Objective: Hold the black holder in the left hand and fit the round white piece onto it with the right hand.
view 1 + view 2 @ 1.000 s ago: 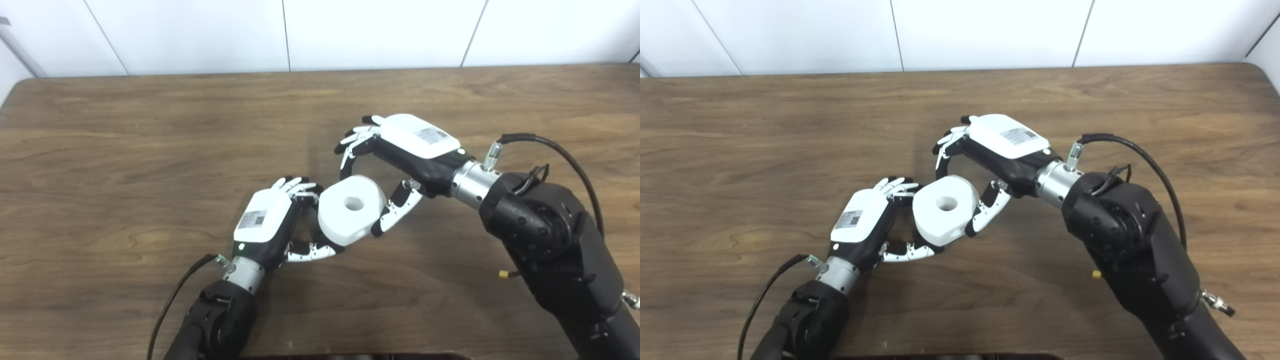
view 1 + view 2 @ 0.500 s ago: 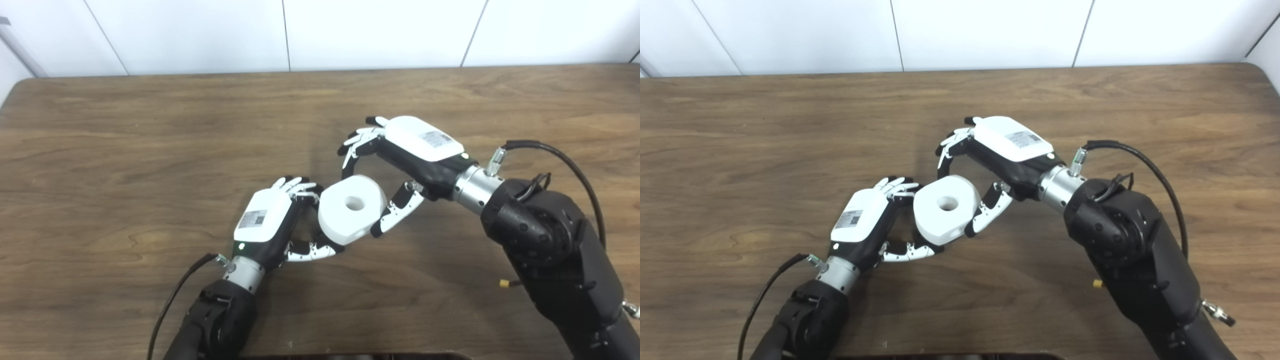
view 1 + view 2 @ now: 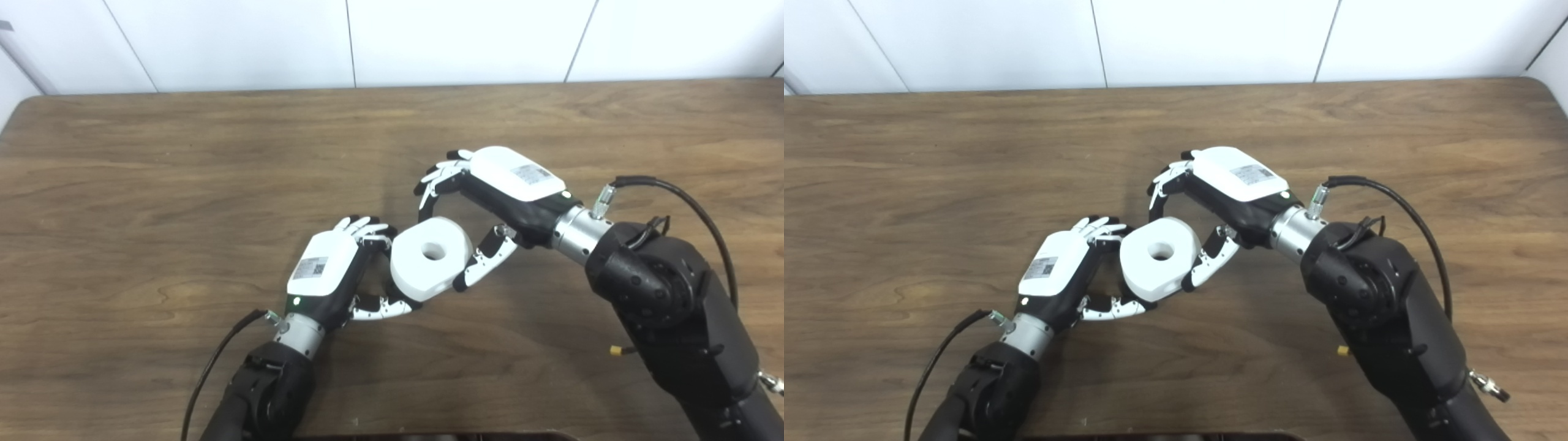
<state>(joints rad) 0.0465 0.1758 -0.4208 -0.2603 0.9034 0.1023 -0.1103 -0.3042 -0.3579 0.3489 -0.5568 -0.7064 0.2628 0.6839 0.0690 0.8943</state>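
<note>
The round white piece (image 3: 422, 269), a thick disc with a hole in its middle, sits tilted between my two hands over the wooden table (image 3: 153, 184). My left hand (image 3: 324, 269) curls around its left lower edge, fingers above and thumb below. The black holder is almost wholly hidden under the piece and inside that hand. My right hand (image 3: 508, 177) reaches in from the right, fingers on the piece's far rim and thumb on its near right side, gripping it. In the right eye view the white piece (image 3: 1151, 263) sits the same way.
The table's far edge meets a white wall. A black cable (image 3: 674, 190) loops off my right wrist. A dark edge (image 3: 429, 437) shows at the bottom of the picture.
My right hand and wrist have shifted slightly down, staying on the white piece. The piece and my left hand have hardly moved.
</note>
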